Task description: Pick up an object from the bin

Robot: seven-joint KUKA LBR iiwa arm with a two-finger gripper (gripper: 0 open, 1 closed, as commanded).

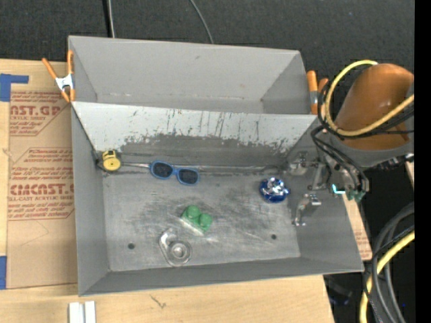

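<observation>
My gripper (303, 215) hangs over the bin's right side, its metal fingers pointing down near the right wall. Nothing shows between them. Just to its left lies a small blue and white ball-like thing (273, 190) on the bin floor, a short gap away from the fingers. A green lumpy piece (196, 219) rests near the middle of the floor. A clear round plastic piece (176, 247) sits close to the front wall.
Blue sunglasses (174, 172) lie along the back wall, and a small yellow round thing (110, 161) sits in the back left corner. The arm with its orange cover and cables stands over the right rim.
</observation>
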